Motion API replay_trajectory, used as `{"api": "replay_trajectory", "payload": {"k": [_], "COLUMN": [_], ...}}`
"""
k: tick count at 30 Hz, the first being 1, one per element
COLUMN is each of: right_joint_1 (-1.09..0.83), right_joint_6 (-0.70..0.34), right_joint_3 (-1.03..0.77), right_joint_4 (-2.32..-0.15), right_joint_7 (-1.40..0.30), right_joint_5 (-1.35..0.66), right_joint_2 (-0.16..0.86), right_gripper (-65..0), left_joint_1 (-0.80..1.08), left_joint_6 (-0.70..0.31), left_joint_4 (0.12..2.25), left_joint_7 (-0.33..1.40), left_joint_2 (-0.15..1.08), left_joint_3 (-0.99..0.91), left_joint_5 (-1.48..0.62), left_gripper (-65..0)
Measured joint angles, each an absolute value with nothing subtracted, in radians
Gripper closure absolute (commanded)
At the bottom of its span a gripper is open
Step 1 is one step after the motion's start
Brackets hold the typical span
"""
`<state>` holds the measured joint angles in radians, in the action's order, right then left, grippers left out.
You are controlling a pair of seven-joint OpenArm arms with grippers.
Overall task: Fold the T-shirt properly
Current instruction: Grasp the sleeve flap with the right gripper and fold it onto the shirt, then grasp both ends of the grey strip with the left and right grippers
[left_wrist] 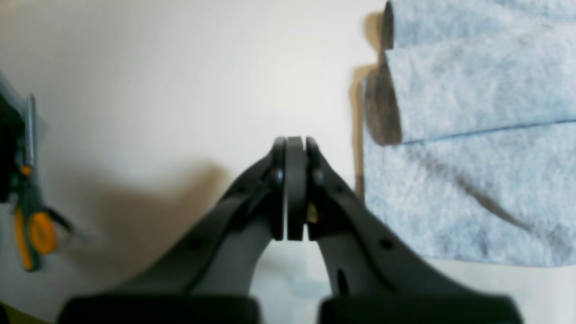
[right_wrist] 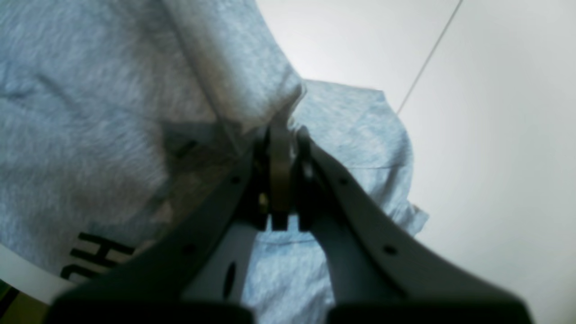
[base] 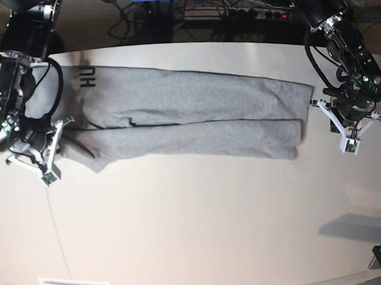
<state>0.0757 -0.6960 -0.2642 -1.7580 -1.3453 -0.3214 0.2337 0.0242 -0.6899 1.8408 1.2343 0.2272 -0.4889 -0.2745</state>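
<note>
Far left: right gripper [right_wrist: 283, 135] pinching a T-shirt [base: 189, 114] edge, lifted, likely readying the next fold. Across the middle of the table [base: 193, 230]: shirt lying as a long folded band. Right end: left gripper [left_wrist: 294, 144] pressed together on nothing, just beside the cloth.

Bare table [base: 193, 224] below the T-shirt [base: 189, 111] — scissors [left_wrist: 31, 216] at the edge

Both wrist views are soft and bowed at the edges, with the left tool [left_wrist: 295, 148] and right tool [right_wrist: 284, 135] blurred up close. Bright, even light washes the desk [base: 193, 230] pale. The T-shirt [left_wrist: 472, 148] casts a dark shadow along its left edge
</note>
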Motion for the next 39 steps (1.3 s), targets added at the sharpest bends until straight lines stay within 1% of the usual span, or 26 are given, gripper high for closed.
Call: {"api": "replay_trajectory", "payload": {"k": [2,5,9,12,18,20,26,28,30,32,35,39], "right_joint_1": [0.037,-0.009,-0.065,-0.109,-0.136,-0.142,-0.151,-0.163,-0.181,-0.189,-0.207,-0.238], "right_joint_6": [-0.696,-0.696,-0.696,-0.696,-0.696,-0.696,-0.696,-0.696,-0.696,-0.696,-0.696,-0.696], "right_joint_3": [-0.264,-0.266,-0.319,-0.345,-0.380,-0.379,-0.380,-0.380,-0.379,-0.384,-0.418,-0.439], "right_joint_4": [-1.788,-1.834,-1.852,-1.852,-1.853,-1.853,-1.853,-1.853,-1.854,-1.855,-1.855,-1.855], "right_joint_7": [-1.351,-1.352,-1.343,-1.353,-1.348,-1.349,-1.349,-1.350,-1.343,-1.347,-1.337,-1.348], "right_joint_5": [-0.342,-0.447,-0.547,-0.593,-0.600,-0.600,-0.611,-0.675,-0.746,-0.753,-0.778,-0.762], "right_joint_2": [0.235,0.245,0.245,0.245,0.246,0.245,0.245,0.248,0.273,0.287,0.282,0.285], "right_gripper": [0.0,0.0,0.0,0.0,0.0,0.0,0.0,0.0,0.0,0.0,0.0,0.0], "left_joint_1": [0.019,0.002,0.001,0.009,0.017,0.025,0.025,0.025,0.025,0.025,0.024,0.017], "left_joint_6": [-0.690,-0.690,-0.690,-0.690,-0.690,-0.690,-0.690,-0.690,-0.690,-0.690,-0.690,-0.690], "left_joint_4": [1.812,1.772,1.766,1.766,1.765,1.765,1.764,1.763,1.746,1.719,1.689,1.674], "left_joint_7": [1.235,1.234,1.231,1.178,1.169,1.170,1.169,1.169,1.166,1.167,1.163,1.159], "left_joint_2": [0.226,0.232,0.234,0.239,0.228,0.227,0.229,0.228,0.228,0.228,0.227,0.230], "left_joint_3": [-0.486,-0.440,-0.369,-0.288,-0.137,-0.109,-0.076,-0.077,-0.077,-0.077,-0.076,-0.078], "left_joint_5": [-0.271,-0.268,-0.273,-0.269,-0.149,-0.146,-0.137,-0.138,-0.139,-0.137,-0.139,-0.138], "left_gripper": [0.0,0.0,0.0,0.0,0.0,0.0,0.0,0.0,0.0,0.0,0.0,0.0]}}
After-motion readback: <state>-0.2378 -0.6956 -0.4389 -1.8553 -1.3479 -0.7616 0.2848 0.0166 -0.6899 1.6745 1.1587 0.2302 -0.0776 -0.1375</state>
